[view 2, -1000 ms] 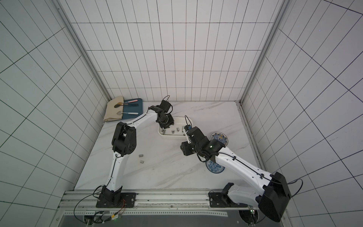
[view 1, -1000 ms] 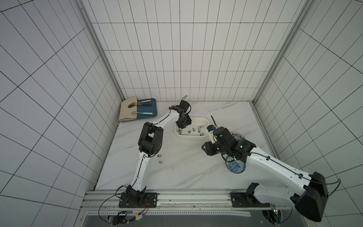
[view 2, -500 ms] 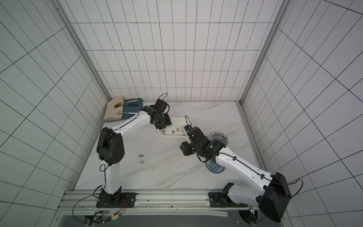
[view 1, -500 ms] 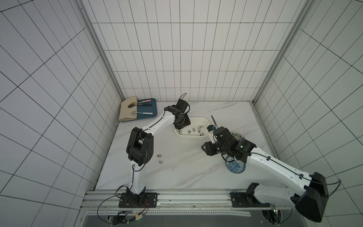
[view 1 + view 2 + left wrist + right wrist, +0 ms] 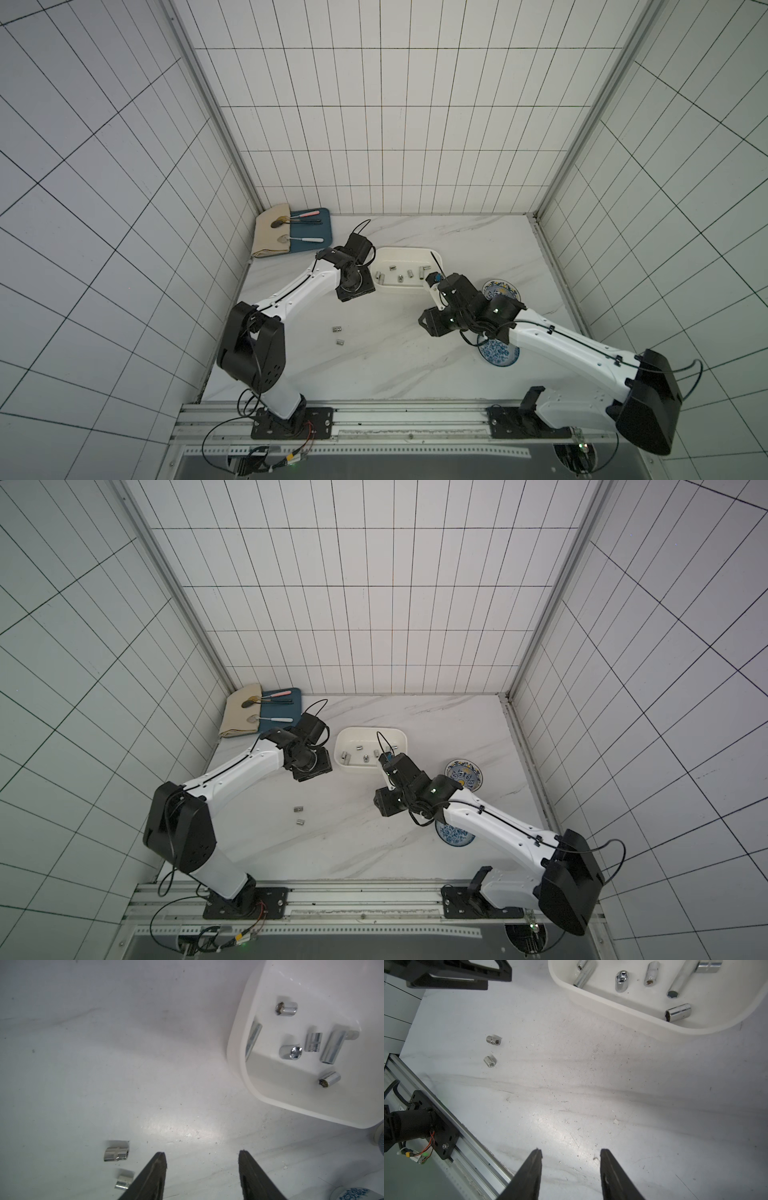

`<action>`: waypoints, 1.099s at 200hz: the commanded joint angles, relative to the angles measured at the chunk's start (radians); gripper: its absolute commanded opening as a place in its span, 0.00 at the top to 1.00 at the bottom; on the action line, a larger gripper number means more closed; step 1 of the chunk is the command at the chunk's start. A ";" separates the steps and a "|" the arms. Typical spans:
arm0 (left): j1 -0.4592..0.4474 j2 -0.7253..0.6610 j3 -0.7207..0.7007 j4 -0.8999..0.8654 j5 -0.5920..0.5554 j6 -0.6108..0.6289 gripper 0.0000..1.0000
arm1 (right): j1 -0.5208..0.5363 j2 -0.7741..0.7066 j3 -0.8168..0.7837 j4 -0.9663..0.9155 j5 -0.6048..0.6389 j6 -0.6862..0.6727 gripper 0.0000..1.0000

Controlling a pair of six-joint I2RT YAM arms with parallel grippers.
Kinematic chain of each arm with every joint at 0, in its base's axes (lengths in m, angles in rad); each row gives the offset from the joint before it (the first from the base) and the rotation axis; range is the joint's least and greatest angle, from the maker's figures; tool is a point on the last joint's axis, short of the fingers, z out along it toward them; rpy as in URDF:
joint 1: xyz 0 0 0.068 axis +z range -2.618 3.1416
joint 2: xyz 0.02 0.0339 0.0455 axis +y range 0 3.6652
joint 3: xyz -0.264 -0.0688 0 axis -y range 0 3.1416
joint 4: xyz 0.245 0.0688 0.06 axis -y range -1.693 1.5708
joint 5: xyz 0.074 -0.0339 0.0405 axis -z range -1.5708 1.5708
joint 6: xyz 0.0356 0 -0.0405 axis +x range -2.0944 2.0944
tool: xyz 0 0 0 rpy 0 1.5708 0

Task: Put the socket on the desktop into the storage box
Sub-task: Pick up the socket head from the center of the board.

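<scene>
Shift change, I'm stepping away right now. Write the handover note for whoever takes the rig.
Left gripper: open, empty, above the desktop beside the storage box.
Right gripper: open, empty, above bare desktop.
Done: several sockets lie inside the storage box.
Left: the farther loose socket and the nearer loose socket lie close together on the desktop, apart from the box, on the left arm's side. Both go into the box.
</scene>
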State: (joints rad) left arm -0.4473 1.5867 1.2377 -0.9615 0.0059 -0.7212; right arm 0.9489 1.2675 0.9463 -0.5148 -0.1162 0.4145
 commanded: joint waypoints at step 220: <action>0.125 0.019 -0.293 0.065 0.009 0.111 0.36 | 0.041 0.028 0.021 0.040 0.015 0.009 0.51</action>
State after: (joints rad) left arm -0.3351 1.5757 0.9649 -0.9398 -0.0025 -0.6285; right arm 0.9833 1.3067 0.9463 -0.4824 -0.1162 0.4225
